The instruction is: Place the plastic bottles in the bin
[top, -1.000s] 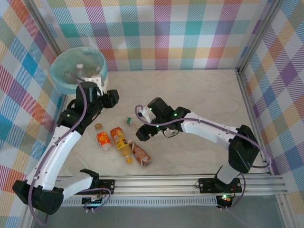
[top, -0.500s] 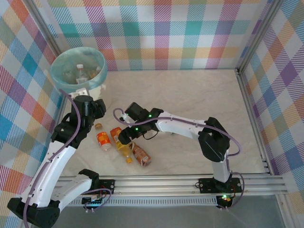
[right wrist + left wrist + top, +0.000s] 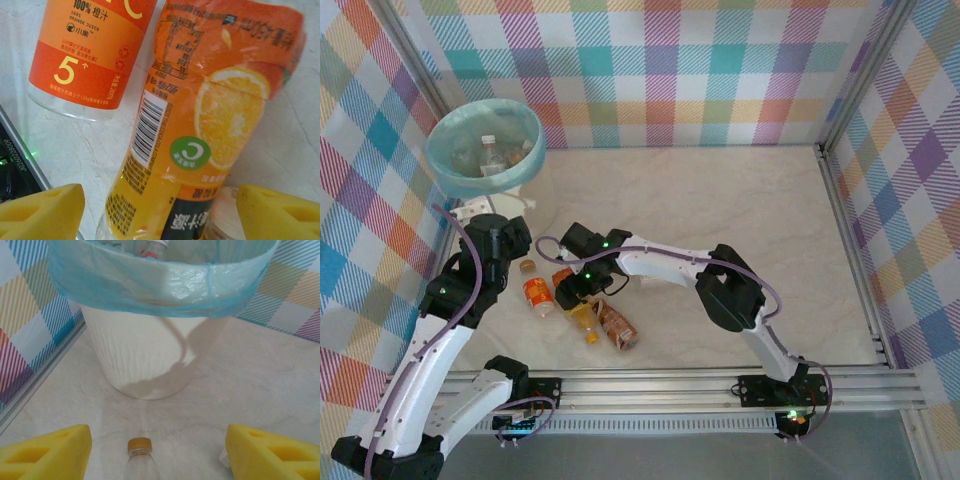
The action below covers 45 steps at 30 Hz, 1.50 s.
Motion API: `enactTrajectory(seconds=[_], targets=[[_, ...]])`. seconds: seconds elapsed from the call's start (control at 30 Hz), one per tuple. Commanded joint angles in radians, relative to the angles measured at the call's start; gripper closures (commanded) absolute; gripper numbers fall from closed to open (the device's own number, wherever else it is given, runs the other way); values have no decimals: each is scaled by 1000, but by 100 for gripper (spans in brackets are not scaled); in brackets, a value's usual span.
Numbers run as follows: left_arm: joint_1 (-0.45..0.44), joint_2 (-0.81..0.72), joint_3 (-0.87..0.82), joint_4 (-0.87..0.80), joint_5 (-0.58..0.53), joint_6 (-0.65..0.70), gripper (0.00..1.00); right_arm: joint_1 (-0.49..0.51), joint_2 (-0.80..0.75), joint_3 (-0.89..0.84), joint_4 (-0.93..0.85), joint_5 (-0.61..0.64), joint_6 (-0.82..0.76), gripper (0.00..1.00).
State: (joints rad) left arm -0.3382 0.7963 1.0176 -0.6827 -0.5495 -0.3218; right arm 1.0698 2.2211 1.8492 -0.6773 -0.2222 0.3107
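The bin (image 3: 448, 166), white with a blue-green liner, stands at the far left and holds a few bottles (image 3: 490, 150). It also rises ahead in the left wrist view (image 3: 150, 355). Three plastic bottles lie in front of the arms: an orange-labelled one (image 3: 538, 296), a yellow juice one (image 3: 582, 315) and a brown-labelled one (image 3: 617, 327). My left gripper (image 3: 510, 245) (image 3: 159, 442) is open just short of the bin, with a gold cap (image 3: 139, 444) in view below it. My right gripper (image 3: 572, 290) (image 3: 160, 205) is open astride the orange-slice bottle (image 3: 210, 100), not clamped. The "100%" bottle (image 3: 95, 45) lies beside it.
Checked walls close in the left, back and right sides. A metal rail (image 3: 720, 385) runs along the near edge. A pale round bottle end (image 3: 227, 220) sits against my right gripper's right finger. Bare tabletop (image 3: 750, 200) stretches to the right.
My right arm has swung left and come down over the bottle cluster. My left arm has pulled back from the bin's rim toward the gold-capped bottle, its jaws widening.
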Motion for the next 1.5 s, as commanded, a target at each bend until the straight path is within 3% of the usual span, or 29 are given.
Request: enactTrajectory(seconds=[0.0, 0.37, 0.53, 1.0, 1.33, 1.47], targets=[[-1, -21, -15, -14, -29, 12, 29, 10, 43, 70, -61, -17, 8, 20], [-1, -47, -25, -8, 15, -2, 28, 12, 160, 203, -145, -3, 3, 18], [-1, -49, -18, -11, 16, 0, 28, 12, 170, 216, -148, -2, 0, 25], [-1, -7, 99, -18, 117, 10, 27, 6, -64, 104, -28, -42, -1, 38], [-1, 34, 184, 14, 317, 8, 27, -35, -307, -97, 139, -55, -8, 45], [-1, 55, 200, 65, 559, 51, 26, -56, -413, -183, 202, -43, -52, 46]])
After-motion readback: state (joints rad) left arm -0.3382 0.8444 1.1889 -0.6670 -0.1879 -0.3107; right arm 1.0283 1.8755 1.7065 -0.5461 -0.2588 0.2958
